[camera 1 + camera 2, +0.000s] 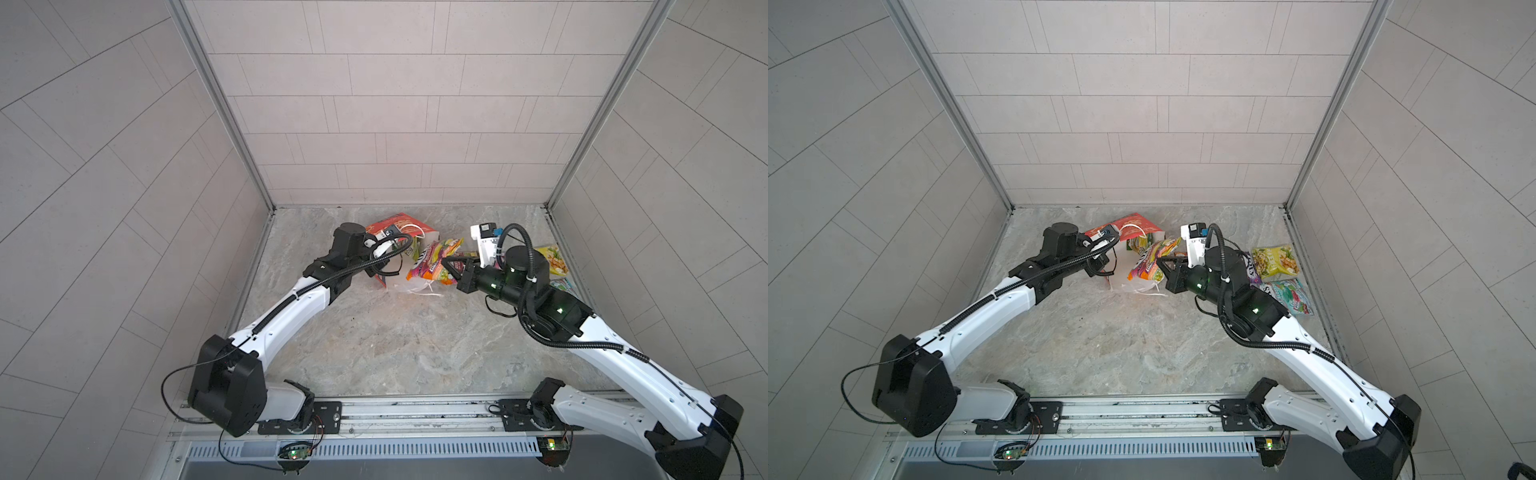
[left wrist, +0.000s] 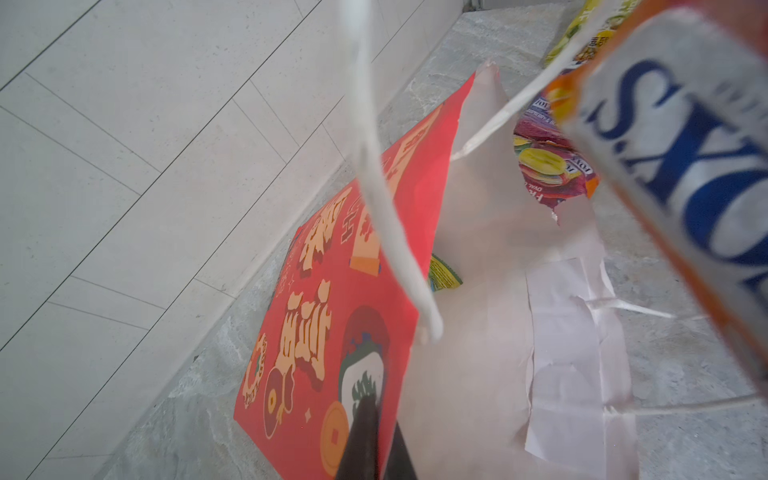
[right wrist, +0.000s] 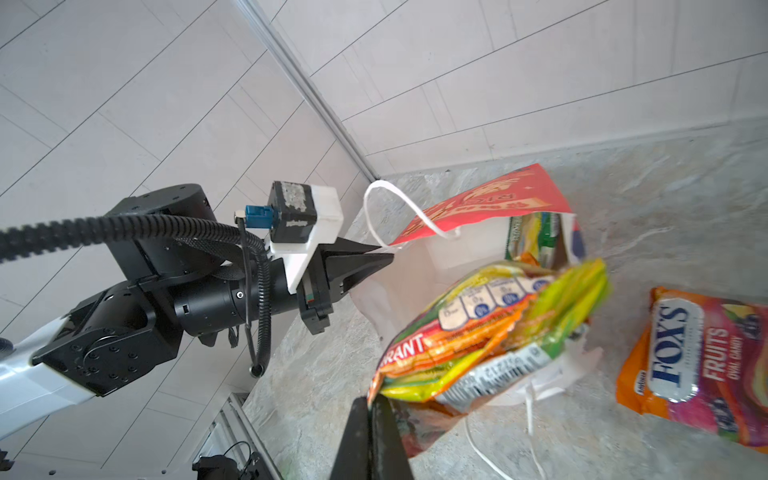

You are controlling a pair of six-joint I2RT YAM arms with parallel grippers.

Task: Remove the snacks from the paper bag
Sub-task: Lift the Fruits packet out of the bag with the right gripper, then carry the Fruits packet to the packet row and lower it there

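While the right gripper [image 3: 371, 401] had its fingers pressed narrow on a sealed corner of the held packet [image 3: 498, 324], the step in hand read as extraction. That packet hung clear of the bench [image 1: 395, 345], just in front of the bag mouth, mid-bench toward the far edge.

Next move, as judged: carry it toward the right edge, lay it beside the packets already out, then release. The path would need to clear the loose cord below. The grip was only on a corner, so a slip looked possible.

Materials, near to far:
- Held packet: glossy crinkled film in orange, yellow and green, limp and sagging from the pinch.
- Teal packet [image 1: 1287, 297]: flat and shiny, close to the right edge.
- Orange packet [image 3: 698, 365]: pillow-shaped with crimped ends, marked "FOX'S", flat on the bench near the bag mouth.
- Left gripper [image 3: 384, 257]: fingers closed thin on the bag's wall at the rim, one outside and one inside.
- Paper bag [image 1: 399, 222]: on its side near the far edge, left of centre. Stiff red paper with gold characters, matte white inside, its lower rim creased and torn. The white cord handle [image 3: 374, 199] arched free.
- Packets in the bag [image 3: 536, 232]: green-yellow film, not yet out.
- Yellow-green packet [image 1: 1275, 259]: flat, toward the far right corner.
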